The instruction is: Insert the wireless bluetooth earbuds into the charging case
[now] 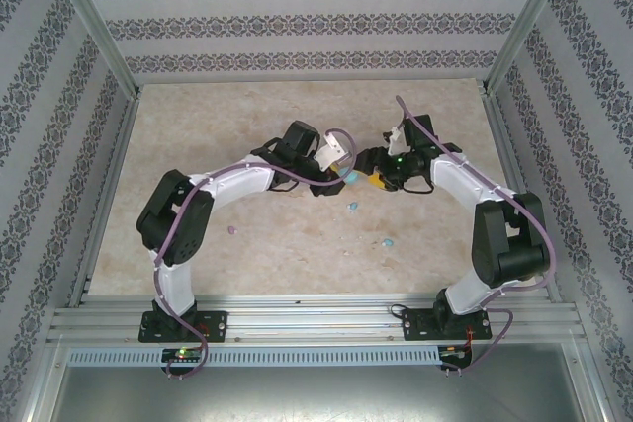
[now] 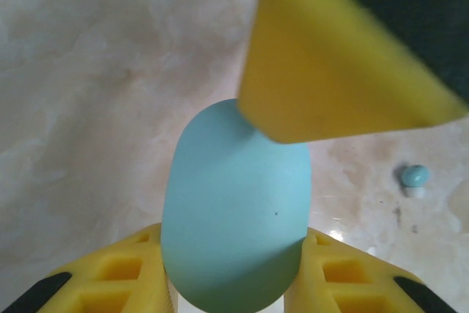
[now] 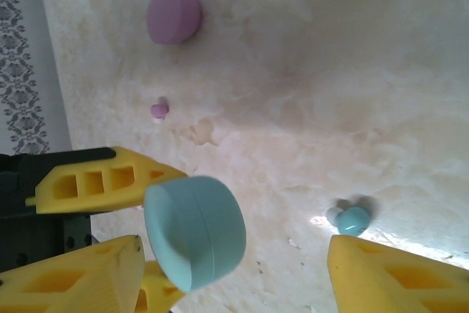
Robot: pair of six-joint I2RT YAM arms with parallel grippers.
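The light blue oval charging case [image 2: 236, 203] is held off the table, closed, with my left gripper [image 2: 234, 243] shut on its two sides. In the right wrist view the same case [image 3: 194, 232] hangs between the left gripper's yellow fingers [image 3: 102, 181]. My right gripper [image 3: 238, 258] stands open and wide: one finger is beside the case, the other far to its right. One of its fingers [image 2: 330, 56] overlaps the case's far end. Both grippers meet mid-table, left [image 1: 334, 181] and right [image 1: 373, 177]. Blue earbuds [image 1: 353, 206] [image 1: 388, 241] lie on the table, one of them [image 3: 353, 219] near my right finger.
A pink oval case [image 3: 174, 15] lies on the marble tabletop [image 1: 198, 135], with a pink earbud [image 3: 160, 109] near it. This small pink earbud [image 1: 232, 230] rests close to the left arm. Patterned walls and metal posts enclose the table on three sides.
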